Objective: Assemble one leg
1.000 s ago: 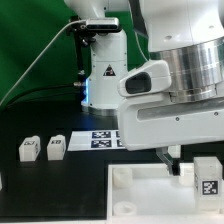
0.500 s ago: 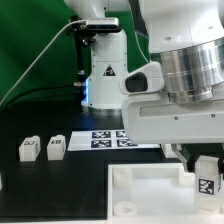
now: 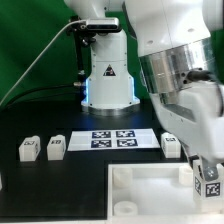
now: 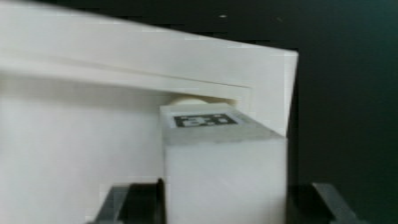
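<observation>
**Wrist rolled, leg still upright at the panel corner**

Since a second ago my wrist has rolled. That uncovers the marker board [image 3: 116, 139], which my housing hid in part before, and shows another leg [image 3: 171, 146] just beside the board's end. The leg [image 3: 210, 180] I hold was upright before. It still is, but turned about its own length, low at the right edge of the panel [image 3: 140, 190].

My gripper [image 4: 217, 200] pinches the leg [image 4: 222, 165]. In the wrist view the dark fingers [image 4: 134, 200] sit tight on both its sides. Its tag faces the camera. Past its far end a round socket [image 4: 201, 100] on the panel [image 4: 71, 130] shows, touching or nearly so; can't tell which.

Two spare legs [image 3: 28, 149] [image 3: 56, 146] rest close together on the black table [image 3: 60, 185], at the exterior view's left, same as before.

Judgement: I'm at the insert or screwing step, leg at a corner socket; can't tell if it's seated yet. The leg's turn looks like alignment or screwing in. Next needs the leg kept square to the socket, then push or turn. Risk: jam if it goes in crooked.
</observation>
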`<act>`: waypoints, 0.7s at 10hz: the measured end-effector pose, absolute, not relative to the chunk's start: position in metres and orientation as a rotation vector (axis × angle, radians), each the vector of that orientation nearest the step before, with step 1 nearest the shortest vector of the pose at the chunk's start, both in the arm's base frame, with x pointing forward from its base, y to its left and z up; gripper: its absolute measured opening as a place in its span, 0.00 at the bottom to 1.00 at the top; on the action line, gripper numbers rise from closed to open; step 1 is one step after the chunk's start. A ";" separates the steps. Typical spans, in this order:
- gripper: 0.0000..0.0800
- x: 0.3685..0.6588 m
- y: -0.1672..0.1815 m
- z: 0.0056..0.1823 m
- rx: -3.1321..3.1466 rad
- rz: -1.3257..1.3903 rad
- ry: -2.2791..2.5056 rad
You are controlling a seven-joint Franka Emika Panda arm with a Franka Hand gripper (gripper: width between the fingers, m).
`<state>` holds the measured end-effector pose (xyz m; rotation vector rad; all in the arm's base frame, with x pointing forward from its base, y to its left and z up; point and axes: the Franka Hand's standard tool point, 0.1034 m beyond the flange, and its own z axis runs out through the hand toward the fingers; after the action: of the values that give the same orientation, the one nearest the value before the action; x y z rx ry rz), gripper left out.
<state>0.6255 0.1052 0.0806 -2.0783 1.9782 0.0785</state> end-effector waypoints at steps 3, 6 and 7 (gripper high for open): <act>0.38 0.623 0.104 0.080 -1.962 0.063 2.063; 0.74 0.621 0.104 0.077 -2.292 0.043 1.733; 0.79 0.618 0.112 0.080 -2.481 0.070 1.552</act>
<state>0.6184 0.1118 0.0796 -2.4815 1.5522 0.0702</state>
